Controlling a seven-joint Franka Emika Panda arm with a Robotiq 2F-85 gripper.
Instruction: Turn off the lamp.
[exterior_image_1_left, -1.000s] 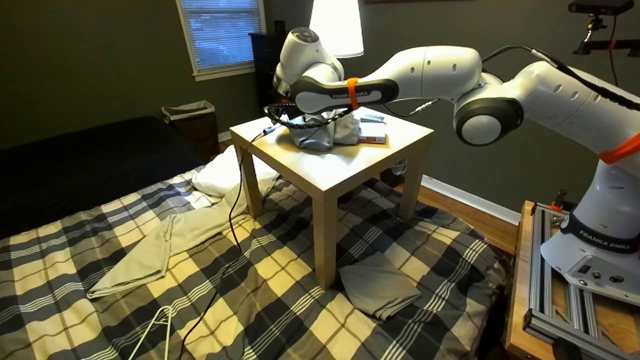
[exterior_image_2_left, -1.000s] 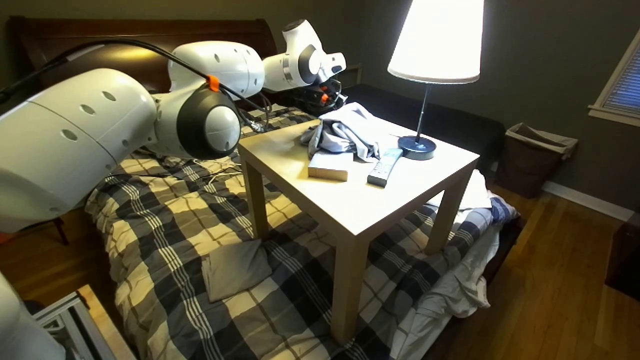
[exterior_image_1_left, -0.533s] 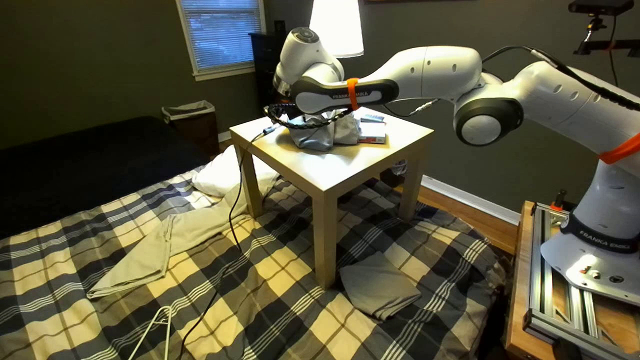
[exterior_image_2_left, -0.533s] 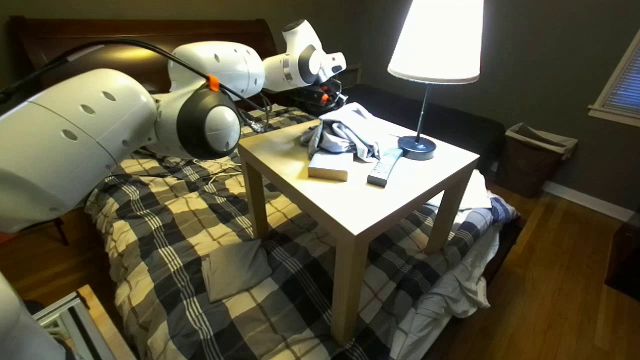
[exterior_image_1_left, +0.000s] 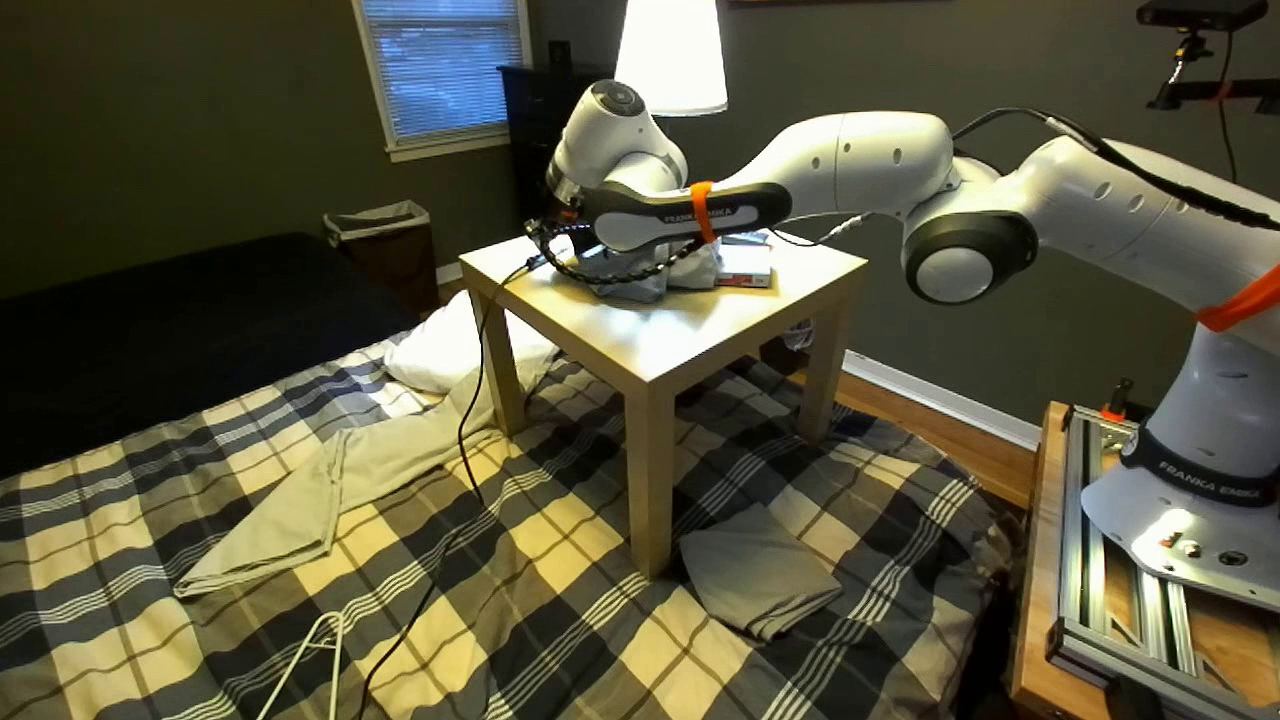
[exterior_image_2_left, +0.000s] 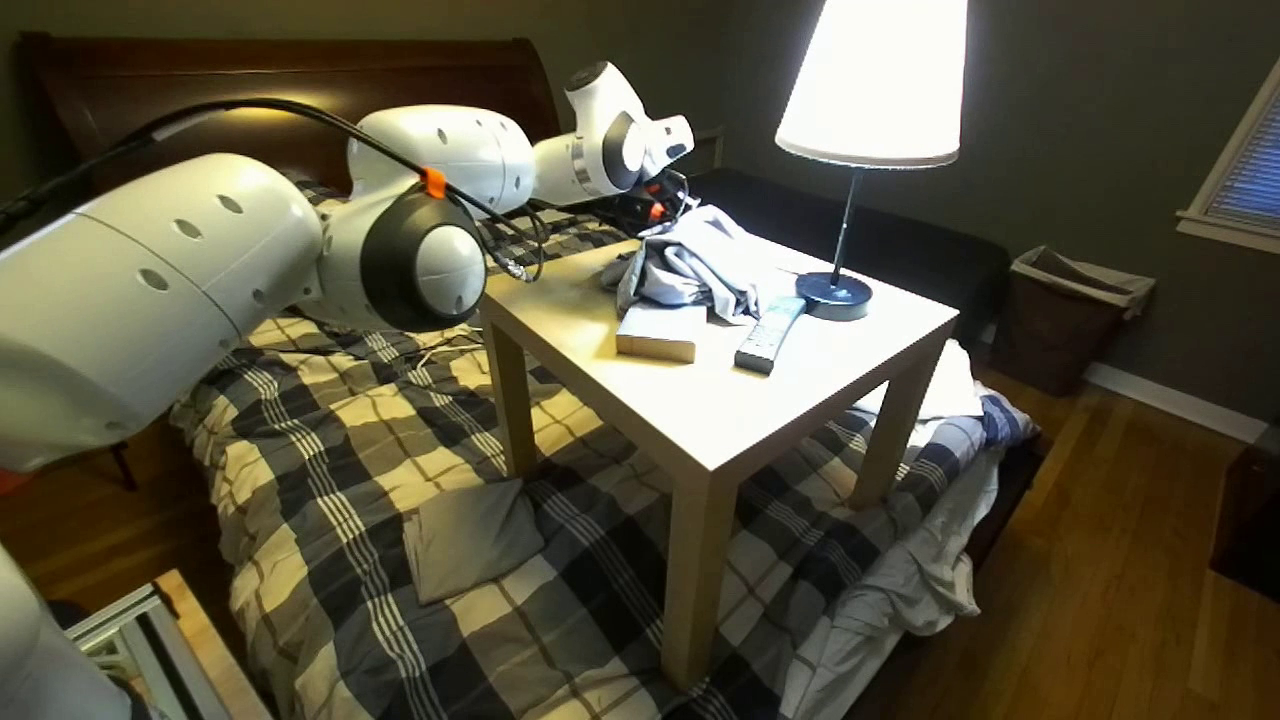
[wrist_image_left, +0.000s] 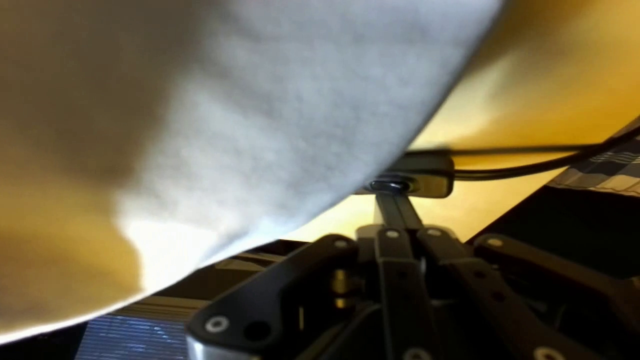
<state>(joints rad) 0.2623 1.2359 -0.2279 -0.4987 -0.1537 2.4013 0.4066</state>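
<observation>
Gripper (wrist_image_left: 396, 202) closed on nothing, and its tips point crosswise, straight at the cord switch (wrist_image_left: 425, 172), touch unclear! A push looks next; lit lamp (exterior_image_2_left: 872, 90) stands apart from that switch.

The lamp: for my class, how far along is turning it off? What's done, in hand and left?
Looks done: getting to the inline box, apparently a switch, on the cord; in the wrist view the gripper is shut, its end right at the box. In hand: probably the press, though the view doesn't settle whether it is pushing. Left: the lamp going dark, since it glows in both exterior views.
</observation>
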